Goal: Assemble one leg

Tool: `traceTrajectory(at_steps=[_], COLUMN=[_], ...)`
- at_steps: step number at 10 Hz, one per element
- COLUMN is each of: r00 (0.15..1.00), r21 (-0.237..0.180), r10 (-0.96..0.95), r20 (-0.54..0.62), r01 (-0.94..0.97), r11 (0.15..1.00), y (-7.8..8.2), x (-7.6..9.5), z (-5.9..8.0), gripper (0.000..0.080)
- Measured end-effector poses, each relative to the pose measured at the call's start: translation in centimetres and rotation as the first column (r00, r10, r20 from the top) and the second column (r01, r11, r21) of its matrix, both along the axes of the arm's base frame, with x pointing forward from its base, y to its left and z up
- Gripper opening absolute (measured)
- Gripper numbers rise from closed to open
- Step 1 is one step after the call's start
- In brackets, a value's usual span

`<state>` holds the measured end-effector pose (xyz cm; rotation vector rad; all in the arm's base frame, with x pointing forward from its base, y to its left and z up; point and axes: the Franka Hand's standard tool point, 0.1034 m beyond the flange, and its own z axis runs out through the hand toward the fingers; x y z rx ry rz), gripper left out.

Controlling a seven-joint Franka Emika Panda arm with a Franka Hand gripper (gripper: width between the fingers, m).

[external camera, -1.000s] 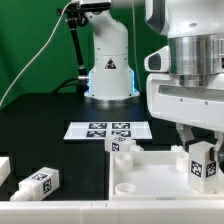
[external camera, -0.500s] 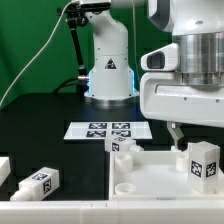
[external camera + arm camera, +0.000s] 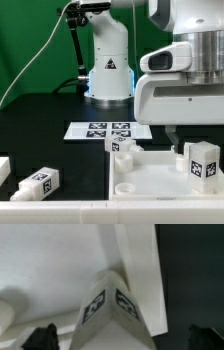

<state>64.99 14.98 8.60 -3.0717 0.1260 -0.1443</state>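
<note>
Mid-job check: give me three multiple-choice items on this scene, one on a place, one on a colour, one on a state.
1. Where does the upright leg stand?
A) on the marker board
B) in the white panel
C) on the black table

2. What colour is the backdrop?
A) green
B) red
C) blue

3. The fingers are:
A) shut on the upright leg
B) apart, not touching it
C) out of view

Answers:
1: B, the exterior view shows its base inside the panel's rim.
2: A, green fills the space behind the arm.
3: B, the wrist view shows one finger on each side of the leg, with gaps.
</note>
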Motion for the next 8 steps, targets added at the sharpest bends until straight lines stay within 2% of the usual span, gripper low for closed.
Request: traceTrajectory(at_steps=[3, 5, 6, 7, 8], r00=[0.966, 0.947, 0.948, 0.948, 0.948], r21=[-0.029, -0.043, -0.043, -0.043, -0.043], r10=[0.257, 0.322, 0.319, 0.319, 0.319], r20=[0.014, 0.013, 0.013, 0.012, 0.012], r01=[-0.257, -0.321, -0.318, -0.318, -0.318], r11=[0.966, 0.946, 0.947, 0.947, 0.947], y=[-0.29, -0.5, -0.5, -0.51, -0.51], x=[0.26, 0.28, 0.28, 0.27, 0.26], z=[-0.02, -0.03, -0.06, -0.08, -0.1], gripper=[0.0648, 0.0648, 0.0509, 0.0509, 0.0371])
